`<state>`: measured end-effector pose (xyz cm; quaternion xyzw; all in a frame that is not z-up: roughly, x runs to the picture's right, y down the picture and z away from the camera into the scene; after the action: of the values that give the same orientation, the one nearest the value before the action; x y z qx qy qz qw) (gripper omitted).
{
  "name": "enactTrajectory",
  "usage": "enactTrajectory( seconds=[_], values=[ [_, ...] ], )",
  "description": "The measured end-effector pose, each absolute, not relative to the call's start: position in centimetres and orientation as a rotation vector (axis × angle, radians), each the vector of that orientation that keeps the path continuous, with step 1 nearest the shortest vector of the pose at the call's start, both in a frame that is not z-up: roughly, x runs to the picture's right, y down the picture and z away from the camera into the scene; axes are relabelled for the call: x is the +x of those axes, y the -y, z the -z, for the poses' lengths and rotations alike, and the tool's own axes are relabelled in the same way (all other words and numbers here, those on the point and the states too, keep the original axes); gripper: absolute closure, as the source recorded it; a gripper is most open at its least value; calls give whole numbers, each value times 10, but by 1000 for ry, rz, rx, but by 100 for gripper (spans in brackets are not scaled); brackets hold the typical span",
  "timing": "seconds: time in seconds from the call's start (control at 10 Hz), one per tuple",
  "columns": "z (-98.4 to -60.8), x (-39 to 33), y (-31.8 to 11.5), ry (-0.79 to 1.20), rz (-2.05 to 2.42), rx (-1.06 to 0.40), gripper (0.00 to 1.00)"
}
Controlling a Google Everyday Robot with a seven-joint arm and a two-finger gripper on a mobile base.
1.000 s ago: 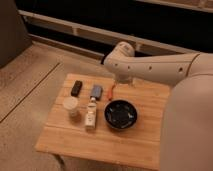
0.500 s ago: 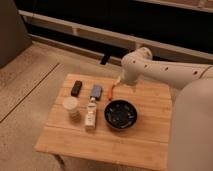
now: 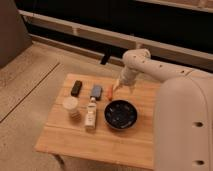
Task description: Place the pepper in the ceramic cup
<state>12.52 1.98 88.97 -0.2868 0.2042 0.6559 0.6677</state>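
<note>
A small orange-red pepper [image 3: 109, 93] lies on the wooden table [image 3: 100, 137], just behind the black bowl. My gripper [image 3: 118, 87] hangs from the white arm directly over the pepper's right end, well above the table and open; I see nothing held in it. The ceramic cup [image 3: 71, 106], pale cream and cylindrical, stands upright at the left of the table, well away from the gripper.
A wide black bowl [image 3: 120, 114] sits in front of the pepper. A small white bottle [image 3: 90, 113] stands between cup and bowl. A black block [image 3: 76, 88] and a blue-grey object [image 3: 96, 91] lie along the back edge. A dark rail runs behind the table.
The arm's elbow has swung to the right, while the gripper has come down beside the pepper. The pepper and the other objects have not moved.
</note>
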Motion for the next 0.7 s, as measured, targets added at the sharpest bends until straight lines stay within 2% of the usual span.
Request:
enactTrajectory(
  seconds=[0.2,0.5,0.7],
  values=[
    [-909,135,-15,-506,-1449,-639,35],
    [-942,139,22,-499,-1476,-488,35],
    [-956,115,37,-450,-1500,-428,35]
  ],
)
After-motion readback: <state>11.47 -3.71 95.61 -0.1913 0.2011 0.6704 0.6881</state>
